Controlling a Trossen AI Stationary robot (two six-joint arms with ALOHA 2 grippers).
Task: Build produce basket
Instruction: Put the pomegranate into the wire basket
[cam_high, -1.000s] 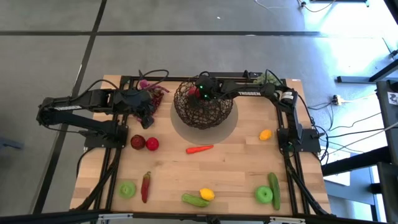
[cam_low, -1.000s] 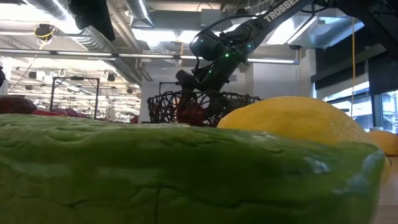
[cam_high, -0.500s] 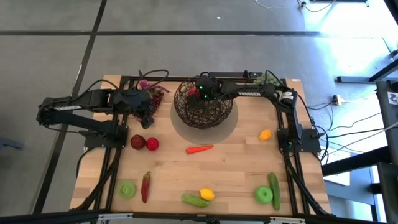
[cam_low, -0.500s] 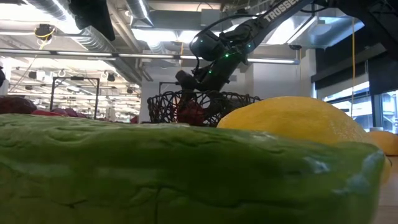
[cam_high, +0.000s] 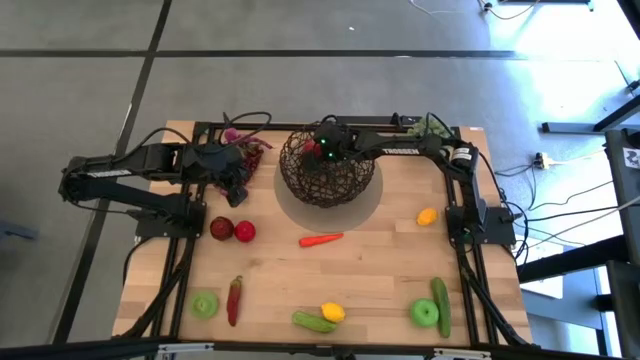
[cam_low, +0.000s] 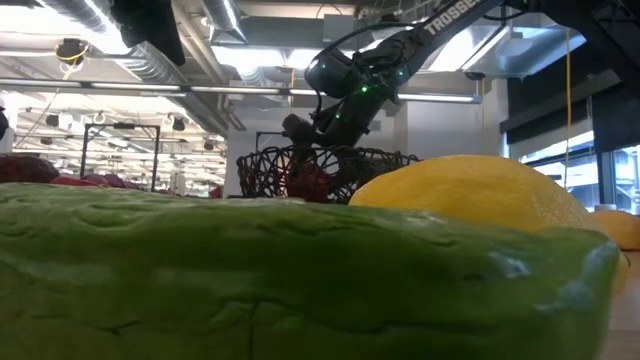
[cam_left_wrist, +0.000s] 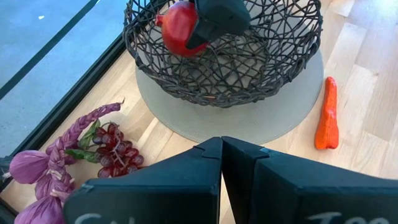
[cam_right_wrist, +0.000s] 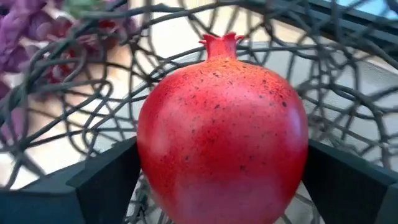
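- High view: we see the right gripper (cam_high: 318, 150) over the basket (cam_high: 327, 170), the left gripper (cam_high: 237, 188) clenched, empty, beside it.
- Right wrist view: we see the fingers (cam_right_wrist: 102, 177) spread wide, a pomegranate (cam_right_wrist: 222, 130) in the basket between them.

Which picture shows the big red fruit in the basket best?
The right wrist view: the pomegranate fills it, between the right gripper's fingers. The left wrist view shows it partly hidden inside the basket; high and low views show only red specks.
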